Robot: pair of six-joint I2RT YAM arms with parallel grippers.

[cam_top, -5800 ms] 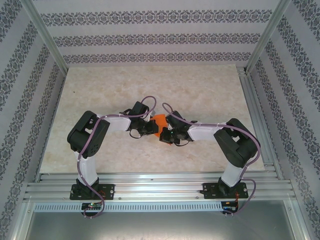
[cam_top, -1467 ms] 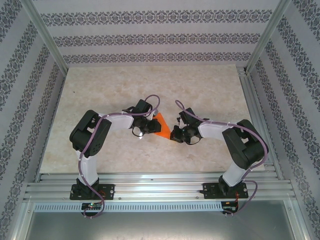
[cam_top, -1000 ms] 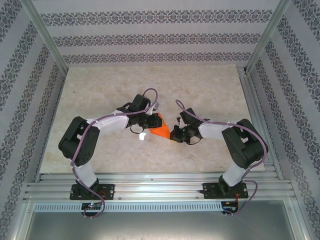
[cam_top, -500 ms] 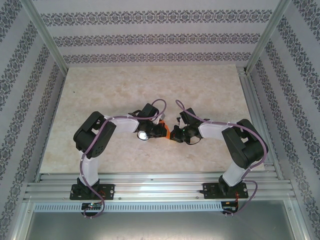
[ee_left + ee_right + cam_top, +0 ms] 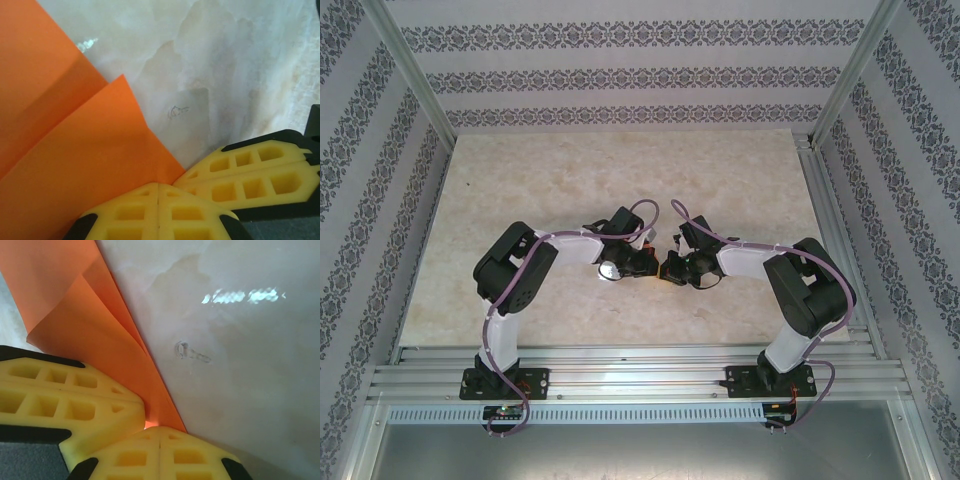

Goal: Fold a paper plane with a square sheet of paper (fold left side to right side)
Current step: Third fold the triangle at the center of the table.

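The square sheet of paper [image 5: 75,165] is bright orange and lies creased on the marble tabletop, one flap overlapping another. In the right wrist view the paper [image 5: 75,325] shows a raised folded edge. My left gripper [image 5: 158,184] is shut, its yellow tips resting on the paper's corner. My right gripper [image 5: 160,428] is also shut, tips down on the paper's edge. Each wrist view shows the other arm's yellow fingers [image 5: 250,175] [image 5: 65,390] close beside its own. From above, the left gripper [image 5: 642,262] and right gripper [image 5: 667,268] meet tip to tip mid-table and cover the paper.
The pale marble tabletop [image 5: 620,180] stretches behind and to both sides of the grippers. Patterned walls enclose it, with aluminium rails along the front [image 5: 640,375] and the right [image 5: 830,230]. A small scribble mark [image 5: 177,111] sits on the table near the paper.
The left gripper has closed and swung right over the orange wedge until it meets the right gripper. The wedge seen between the grippers a second ago is now covered. The right arm has barely moved.
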